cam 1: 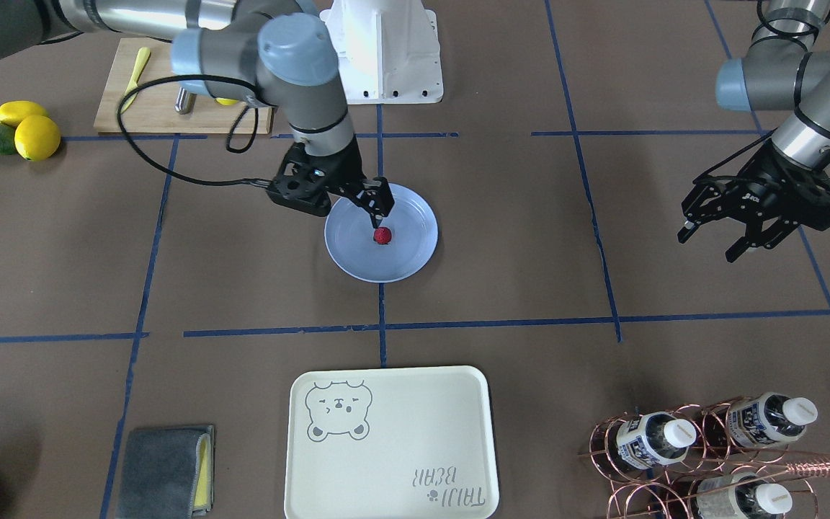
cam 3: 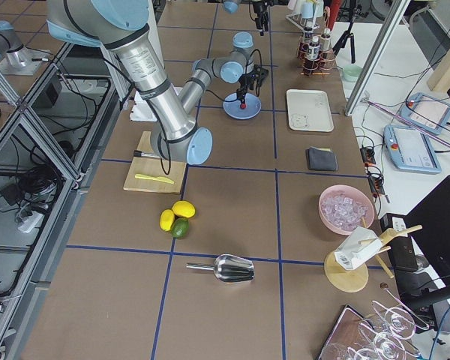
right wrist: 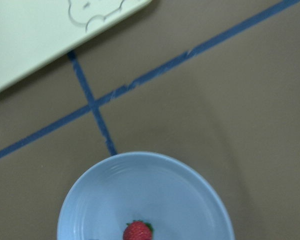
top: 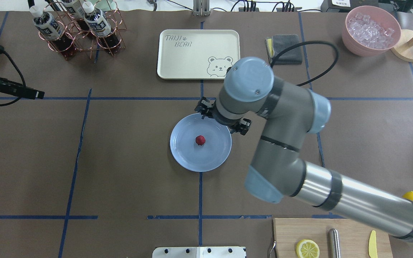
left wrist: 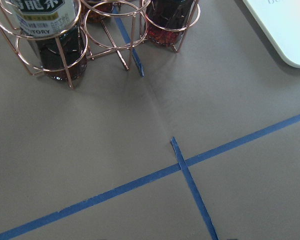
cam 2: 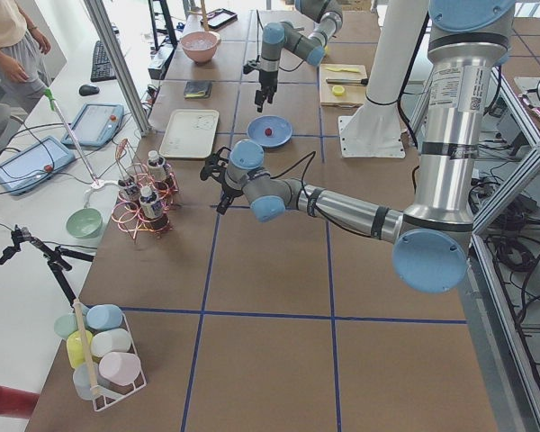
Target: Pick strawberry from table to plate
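The small red strawberry (cam 1: 382, 236) (top: 200, 140) lies loose near the middle of the round light-blue plate (cam 1: 409, 249) (top: 188, 154) on the brown table (cam 1: 516, 238). My right gripper (cam 1: 377, 209) hangs just above the plate's tray-side rim, a short gap over the berry. Its fingers look open and hold nothing. The right wrist view looks down on the strawberry (right wrist: 138, 232) and the plate (right wrist: 155, 185), with no fingers in the picture. My left gripper (cam 1: 710, 243) hovers open and empty far off to the side, near the bottle rack.
A cream bear tray (cam 1: 386, 447) lies on the operators' side of the plate. A copper rack with bottles (cam 1: 703, 447), a grey cloth (cam 1: 163, 468), lemons and an avocado, a cutting board (cam 1: 163, 108) and a pink ice bowl (top: 371, 30) line the table's edges.
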Robot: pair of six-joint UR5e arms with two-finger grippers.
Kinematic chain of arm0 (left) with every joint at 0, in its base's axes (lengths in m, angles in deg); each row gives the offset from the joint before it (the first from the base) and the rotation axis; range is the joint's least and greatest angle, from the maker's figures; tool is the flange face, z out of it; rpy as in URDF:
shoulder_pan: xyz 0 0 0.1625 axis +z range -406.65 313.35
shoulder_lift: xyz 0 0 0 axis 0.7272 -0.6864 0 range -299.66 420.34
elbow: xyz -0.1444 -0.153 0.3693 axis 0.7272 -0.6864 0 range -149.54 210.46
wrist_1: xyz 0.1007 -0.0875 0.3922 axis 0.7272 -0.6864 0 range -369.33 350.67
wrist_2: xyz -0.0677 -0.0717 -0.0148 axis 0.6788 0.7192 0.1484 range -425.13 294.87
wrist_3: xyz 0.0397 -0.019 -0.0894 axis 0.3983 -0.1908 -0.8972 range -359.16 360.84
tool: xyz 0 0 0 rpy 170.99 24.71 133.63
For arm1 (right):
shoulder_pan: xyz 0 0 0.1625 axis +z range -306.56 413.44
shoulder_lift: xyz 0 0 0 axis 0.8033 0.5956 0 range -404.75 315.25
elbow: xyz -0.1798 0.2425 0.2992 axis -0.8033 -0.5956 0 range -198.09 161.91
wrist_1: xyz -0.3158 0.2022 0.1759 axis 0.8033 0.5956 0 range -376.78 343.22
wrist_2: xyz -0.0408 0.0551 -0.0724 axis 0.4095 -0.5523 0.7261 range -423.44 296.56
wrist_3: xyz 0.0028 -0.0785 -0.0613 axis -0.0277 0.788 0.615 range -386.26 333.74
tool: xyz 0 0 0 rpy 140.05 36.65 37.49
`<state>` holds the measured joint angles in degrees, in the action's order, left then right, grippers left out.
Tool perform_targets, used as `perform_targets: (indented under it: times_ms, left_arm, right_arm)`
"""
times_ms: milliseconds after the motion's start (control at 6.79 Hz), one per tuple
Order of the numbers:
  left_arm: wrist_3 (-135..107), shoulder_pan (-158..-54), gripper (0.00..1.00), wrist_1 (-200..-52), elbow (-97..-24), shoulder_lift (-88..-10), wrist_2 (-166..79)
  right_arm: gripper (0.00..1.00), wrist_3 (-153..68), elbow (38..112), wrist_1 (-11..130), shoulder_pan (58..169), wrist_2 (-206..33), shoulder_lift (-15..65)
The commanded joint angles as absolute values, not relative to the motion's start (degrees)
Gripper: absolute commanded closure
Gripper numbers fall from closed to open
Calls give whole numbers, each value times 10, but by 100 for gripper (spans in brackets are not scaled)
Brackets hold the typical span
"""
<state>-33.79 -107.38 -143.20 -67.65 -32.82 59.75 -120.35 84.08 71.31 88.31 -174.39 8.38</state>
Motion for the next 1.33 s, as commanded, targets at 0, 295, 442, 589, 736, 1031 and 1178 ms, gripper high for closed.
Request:
perform_targets:
  times_ms: [0, 295, 442, 589, 736, 1031, 1178]
  left_arm:
    - [-236, -1126, 16, -1428, -670, -297, 619]
    - [-140, -1183, 16, -1409, -649, -282, 630]
    - [-79, -1232, 16, -1366, -632, -283, 664]
    - [-26, -1274, 16, -1300, -616, -291, 695]
    - [-3, -1293, 16, -1225, -615, -299, 709]
    - [43, -1312, 15, -1060, -622, -316, 722]
    - [48, -1316, 0, -1004, -636, -323, 723]
  right_arm:
    - [0, -1073, 993, 729, 1047, -1901, 248]
    - [0, -826, 1002, 727, 1179, -1964, 387]
    - [0, -701, 990, 729, 1229, -1965, 433]
    - [0, -600, 968, 730, 1285, -1965, 464]
    - [0, -497, 936, 731, 1334, -1966, 480]
    - [0, -374, 904, 780, 1372, -1966, 484]
    - [0, -341, 898, 803, 1377, -1966, 481]
